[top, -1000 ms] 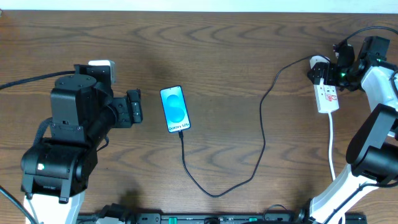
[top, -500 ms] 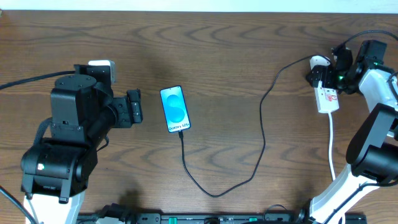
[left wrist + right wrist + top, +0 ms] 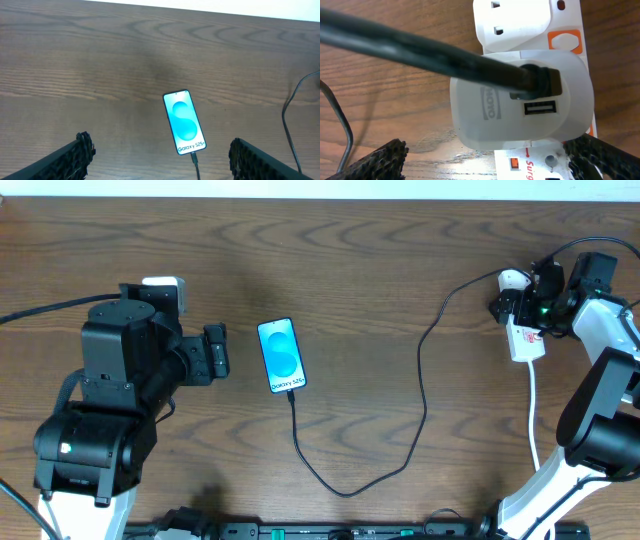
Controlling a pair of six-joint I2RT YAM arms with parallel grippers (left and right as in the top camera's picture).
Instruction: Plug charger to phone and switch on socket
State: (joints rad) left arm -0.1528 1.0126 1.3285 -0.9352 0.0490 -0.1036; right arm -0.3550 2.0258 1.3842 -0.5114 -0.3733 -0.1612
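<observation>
The phone [image 3: 281, 355] lies flat on the wooden table with its blue screen up, and it also shows in the left wrist view [image 3: 184, 122]. The black charger cable [image 3: 420, 395] is plugged into the phone's bottom edge [image 3: 194, 159] and loops right to a white adapter [image 3: 520, 102] seated in the white socket strip [image 3: 524, 338]. My left gripper [image 3: 215, 352] is open, left of the phone, with nothing in it. My right gripper [image 3: 518, 304] is open and straddles the adapter end of the strip [image 3: 555, 162], where a small orange switch [image 3: 514, 163] shows.
The strip's thick white cord [image 3: 535, 415] runs toward the table's front at the right. The black cable's loop lies across the middle right of the table. My left arm's body [image 3: 110, 395] fills the front left.
My right gripper has shifted a little left and down over the socket strip. The left arm, the phone and the cable have not moved.
</observation>
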